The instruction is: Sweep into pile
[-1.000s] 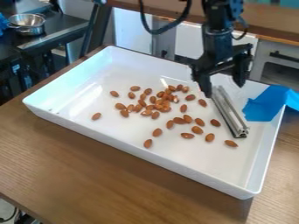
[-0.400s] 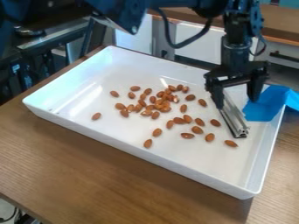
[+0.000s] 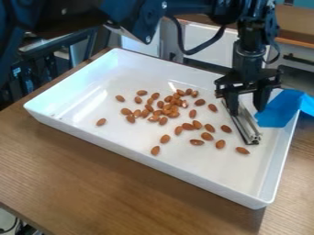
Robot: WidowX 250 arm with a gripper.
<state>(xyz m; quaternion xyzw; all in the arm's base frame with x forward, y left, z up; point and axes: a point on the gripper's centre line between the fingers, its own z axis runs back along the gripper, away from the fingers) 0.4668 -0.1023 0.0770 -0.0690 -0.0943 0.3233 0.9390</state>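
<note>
Camera view: claw (image 3: 246, 111), fingers apart, at metal bar (image 3: 248, 130), far end between fingertips.

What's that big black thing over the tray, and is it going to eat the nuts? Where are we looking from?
It's a robot arm, a machine that moves things; it doesn't eat. We look through one camera that stays put and peers down at a slant. The arm's hand is called a gripper. Its two fingers are apart above the far end of a metal bar, and it doesn't seem to be holding anything. The nuts are almonds, some bunched together, others scattered in a white tray on a wooden table. A blue piece hangs over the tray's edge. The job is sweeping the almonds into a pile, perhaps using the bar.
</note>
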